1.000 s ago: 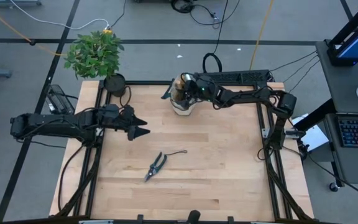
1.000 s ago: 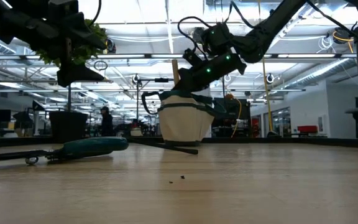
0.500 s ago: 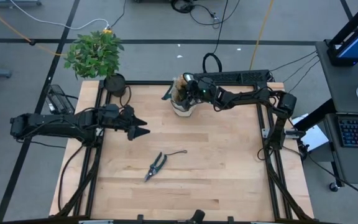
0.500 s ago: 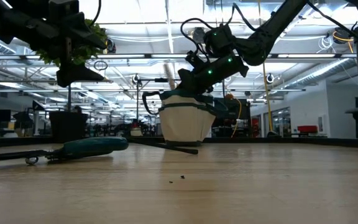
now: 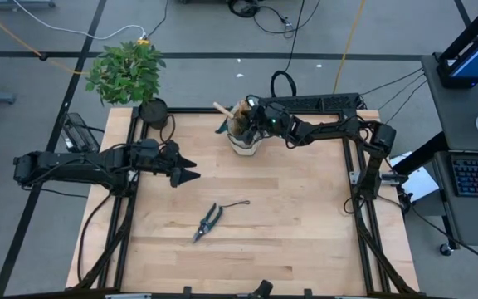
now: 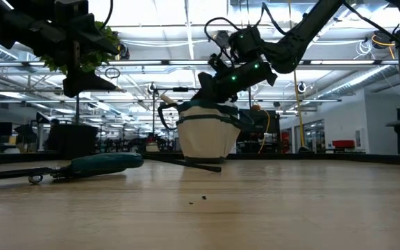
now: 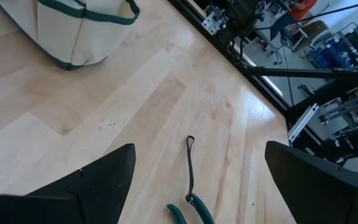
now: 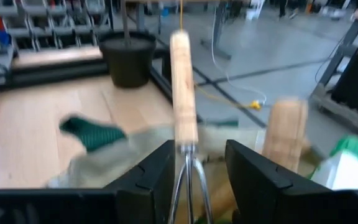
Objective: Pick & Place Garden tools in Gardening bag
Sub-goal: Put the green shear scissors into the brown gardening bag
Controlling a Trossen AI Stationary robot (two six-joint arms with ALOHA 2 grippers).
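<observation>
The beige gardening bag [image 5: 244, 137] stands at the table's far edge, with other wooden handles [image 8: 284, 134] and a green sprayer [image 8: 348, 160] inside it. My right gripper [image 5: 252, 115] hovers open over its mouth. Its fingers stand on either side of a little rake's metal neck [image 8: 188, 180]. The rake's wooden handle [image 5: 221, 109] leans out over the bag's far-left rim. Dark pruning shears [image 5: 210, 221] lie flat on the middle of the table. My left gripper [image 5: 187, 172] waits open above the table's left part, clear of the shears [image 7: 191, 211].
A leafy potted plant [image 5: 127, 71] in a black pot [image 5: 153, 110] stands at the far left corner, close to the bag. The shears' black wrist loop trails on the table from their handles. Bare wood lies between the shears and the bag.
My right gripper has opened over the bag and rolled a little, letting go of the rake. The rake's wooden handle, upright a second ago, has tipped toward the table's far left and now leans out over the bag's rim.
</observation>
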